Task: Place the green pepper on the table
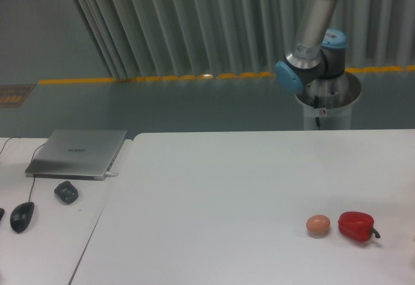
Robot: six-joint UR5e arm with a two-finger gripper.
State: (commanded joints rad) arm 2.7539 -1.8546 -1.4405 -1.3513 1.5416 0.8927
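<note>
The green pepper is out of view. The large white table [227, 188] fills the lower right of the camera view. Only the arm's lower links [311, 32] show, rising from a white pedestal behind the table and running out of the top of the frame. The gripper itself is out of view.
A red pepper [356, 227] with a dark stem and a small tan-orange ball [318, 225] lie near the table's right front. On the narrower desk at left sit a grey laptop [78, 153], a dark lump [66, 192] and a black mouse [21, 216].
</note>
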